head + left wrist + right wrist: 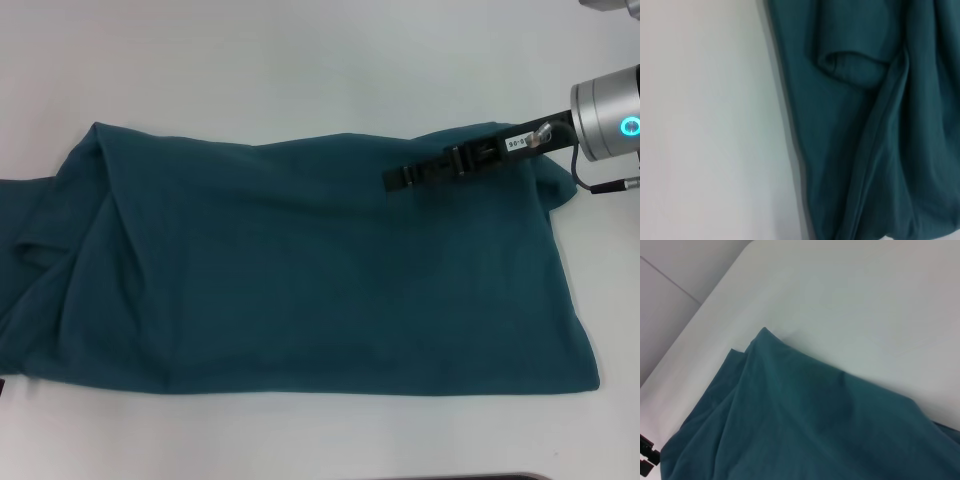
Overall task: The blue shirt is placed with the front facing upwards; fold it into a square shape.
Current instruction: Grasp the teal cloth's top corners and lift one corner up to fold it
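Blue shirt (300, 270) lies across the white table (300, 70) as a wide band, already doubled over itself: no lettering or collar shows, only plain teal cloth, so the printed front is judged to be folded inside or underneath. Near edge runs fairly straight along the front of the table; far edge is wavier. At the robot's left end the cloth bunches into diagonal creases and a sleeve-like flap that runs off the edge of the head view; the left wrist view looks down on that end, showing a hem ridge and a pocket of loose fabric beside bare table. Right gripper (395, 179) reaches in from the right, low over the far right part of the shirt, its dark fingers (440, 167) pointing toward the middle of the cloth. Whether it is open or closed, cannot tell, but it is not clenched on fabric; no lifted fold shows at its tip. Its position reads as either just after laying a flap down or preparing to take the far edge. Left gripper shows just its dark fingertips at the left edge of the right wrist view; its camera's look at the shirt's left end also places that arm there. Band is still much longer than it is deep, so at least 1 crosswise fold remains for a square. Main hindrance: the bunched left end, which would fold unevenly unless flattened.
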You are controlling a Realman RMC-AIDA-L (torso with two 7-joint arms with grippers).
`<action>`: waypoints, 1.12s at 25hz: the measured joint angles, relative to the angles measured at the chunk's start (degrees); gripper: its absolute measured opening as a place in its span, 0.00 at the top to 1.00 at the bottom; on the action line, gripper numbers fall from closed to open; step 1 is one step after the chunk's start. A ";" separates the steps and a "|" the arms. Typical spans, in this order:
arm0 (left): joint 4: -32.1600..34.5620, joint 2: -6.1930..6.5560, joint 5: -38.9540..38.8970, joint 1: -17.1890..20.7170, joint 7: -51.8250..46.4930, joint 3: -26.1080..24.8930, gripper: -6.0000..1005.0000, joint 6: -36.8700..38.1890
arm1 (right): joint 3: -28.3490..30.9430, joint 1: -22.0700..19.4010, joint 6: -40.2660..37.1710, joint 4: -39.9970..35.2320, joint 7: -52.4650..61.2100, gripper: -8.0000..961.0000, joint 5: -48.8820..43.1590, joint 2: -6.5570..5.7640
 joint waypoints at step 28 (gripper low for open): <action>1.45 -0.31 -1.83 -2.60 2.62 -1.48 0.51 -0.95 | 0.12 -0.79 -0.08 0.00 0.03 0.29 0.77 0.16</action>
